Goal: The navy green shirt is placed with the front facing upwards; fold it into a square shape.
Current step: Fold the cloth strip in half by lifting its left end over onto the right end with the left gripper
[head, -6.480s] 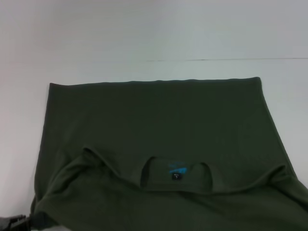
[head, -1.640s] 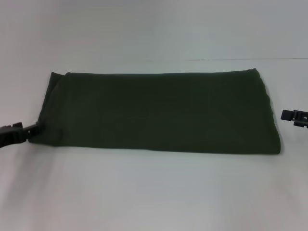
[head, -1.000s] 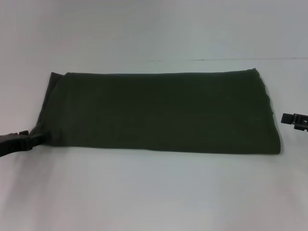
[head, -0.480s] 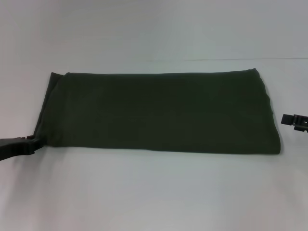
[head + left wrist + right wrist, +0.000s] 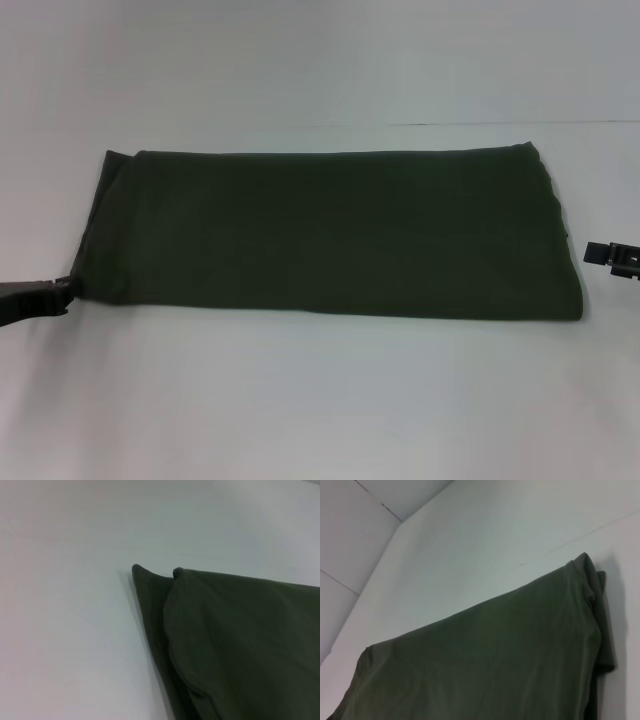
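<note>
The navy green shirt [image 5: 330,235] lies folded into a long band across the white tabletop [image 5: 320,400]; the left pincer [image 5: 66,290] touches its near-left corner, clenched or released I cannot tell; the right pincer [image 5: 590,252] hovers just beside the right edge, its state likewise unclear.

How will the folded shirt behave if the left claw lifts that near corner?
The navy green shirt will probably drape and sag, since its layered edges curl softly in the left wrist view. The stacked layers may slide apart. The left claw sits at its corner; the right claw waits apart.
</note>
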Robot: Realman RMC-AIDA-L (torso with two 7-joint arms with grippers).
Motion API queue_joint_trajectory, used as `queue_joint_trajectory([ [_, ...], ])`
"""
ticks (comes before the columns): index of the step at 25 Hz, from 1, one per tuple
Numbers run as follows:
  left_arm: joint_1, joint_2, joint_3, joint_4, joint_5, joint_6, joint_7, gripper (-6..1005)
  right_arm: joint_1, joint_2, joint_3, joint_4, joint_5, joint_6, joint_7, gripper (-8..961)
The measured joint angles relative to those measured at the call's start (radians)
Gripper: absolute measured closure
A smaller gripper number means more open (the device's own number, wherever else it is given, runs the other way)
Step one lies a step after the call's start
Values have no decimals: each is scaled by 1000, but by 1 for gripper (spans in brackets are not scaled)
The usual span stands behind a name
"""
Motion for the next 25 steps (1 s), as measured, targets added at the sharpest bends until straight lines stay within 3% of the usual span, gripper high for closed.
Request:
queue_joint_trajectory([
  [8, 2, 0, -3, 25, 0, 9, -3, 996, 18, 1, -1, 0, -90, 5, 40, 187],
  [17, 5, -1, -1, 27, 0, 20, -3, 995, 53, 44, -6, 9, -132, 69, 43, 200],
  [22, 4, 1, -4, 28, 0, 21, -3, 995, 70, 57, -16, 35, -134, 108, 33, 317],
  [25, 2, 1, -5, 28, 0, 21, -3, 995, 74, 62, -26, 40, -134, 123, 32, 316],
])
